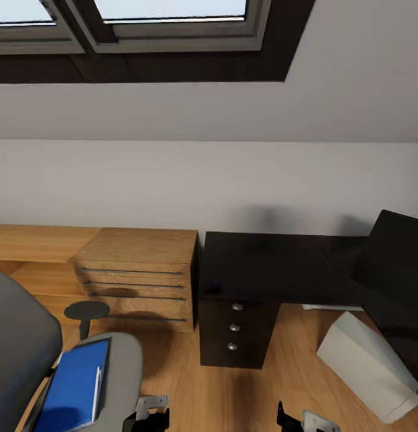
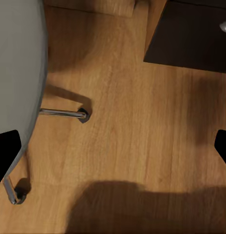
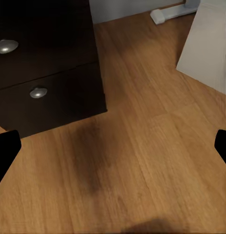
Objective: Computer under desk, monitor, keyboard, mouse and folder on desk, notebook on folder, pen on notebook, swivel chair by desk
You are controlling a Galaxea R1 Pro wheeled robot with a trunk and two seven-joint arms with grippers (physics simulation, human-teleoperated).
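The black desk surface [image 1: 262,264] stands by the wall, the grey swivel chair [image 1: 29,354] well to its left. The blue folder [image 1: 74,390] lies flat on the chair seat; thin, stiff and probably light, it is best pinched at an overhanging edge. Both the left end effector [image 2: 113,146] and the right end effector [image 3: 113,148] are spread open and empty above the wood floor [image 2: 142,112].

Blue folder [image 1: 74,387], black desk [image 1: 262,267]

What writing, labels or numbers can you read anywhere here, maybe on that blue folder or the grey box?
None: no readable text appears anywhere.
Blue folder on the swivel chair: plain cover.
Grey computer on the floor: blank sides.
Desk drawers: only round silver knobs.
Monitor: dark, showing nothing.
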